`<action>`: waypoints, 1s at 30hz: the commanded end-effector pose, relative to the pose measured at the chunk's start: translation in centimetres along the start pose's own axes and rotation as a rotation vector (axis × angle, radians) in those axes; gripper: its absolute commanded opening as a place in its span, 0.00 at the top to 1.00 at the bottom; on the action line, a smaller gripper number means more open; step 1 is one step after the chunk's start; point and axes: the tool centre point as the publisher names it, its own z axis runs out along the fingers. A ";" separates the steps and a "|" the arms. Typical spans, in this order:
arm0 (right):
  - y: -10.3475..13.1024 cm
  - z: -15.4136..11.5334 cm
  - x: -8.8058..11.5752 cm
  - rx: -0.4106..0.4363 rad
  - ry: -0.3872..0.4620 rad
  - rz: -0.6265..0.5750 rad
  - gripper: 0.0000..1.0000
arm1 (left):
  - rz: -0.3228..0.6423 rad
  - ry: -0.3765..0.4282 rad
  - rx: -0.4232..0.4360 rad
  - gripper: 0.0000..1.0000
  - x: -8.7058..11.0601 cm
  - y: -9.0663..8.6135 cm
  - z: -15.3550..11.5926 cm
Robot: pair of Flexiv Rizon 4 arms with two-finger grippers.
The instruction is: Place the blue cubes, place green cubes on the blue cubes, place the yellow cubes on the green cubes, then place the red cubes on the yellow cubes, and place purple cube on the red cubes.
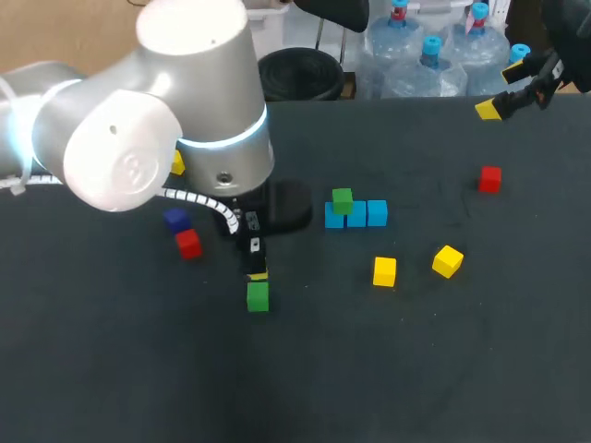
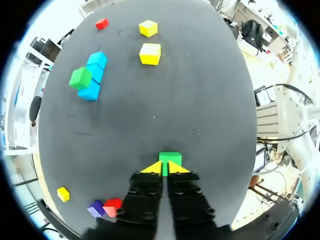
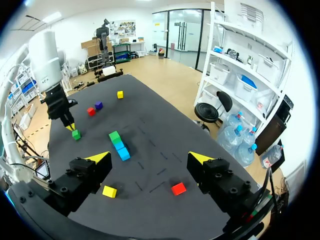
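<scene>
The left gripper [image 2: 164, 169] points down at the table [image 1: 369, 369] with its jaws drawn nearly together, only a thin slit between the yellow tips. A loose green cube [image 2: 170, 158] sits just ahead of those tips, wider than the slit. It is not grasped, and whether the tips touch it cannot be made out. In the head view the left arm [image 1: 157, 111] covers most of the fingers and half hides 1 yellow cube [image 1: 177, 163] at its far side. A purple cube [image 1: 176, 220] and a red cube [image 1: 188, 244] lie close together beside the arm.

Mid-table, 3 blue cubes [image 1: 356, 215] stand in a touching row, with a second green cube [image 1: 343, 199] on top at the row's left end. 2 more yellow cubes [image 1: 384, 271] [image 1: 447, 261] lie nearer, apart from each other. Another red cube [image 1: 490, 179] sits well off to the right.

The right gripper [image 3: 150, 158] hangs high over the far right corner, jaws spread wide and holding nothing.
</scene>
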 end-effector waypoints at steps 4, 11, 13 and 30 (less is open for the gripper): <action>0.1 0.0 0.0 0.001 0.000 0.000 0.00 | -0.012 0.008 0.019 0.00 -0.4 0.9 1.1; 0.1 0.0 0.0 0.001 0.000 0.000 0.00 | 0.002 0.039 0.038 0.00 -0.1 1.0 2.9; 0.1 0.0 0.0 0.001 0.000 0.000 0.00 | 0.006 0.056 0.042 0.00 0.0 1.1 3.2; 0.1 0.0 0.0 0.001 0.000 0.000 0.00 | 0.015 0.087 0.049 1.00 0.7 2.1 3.9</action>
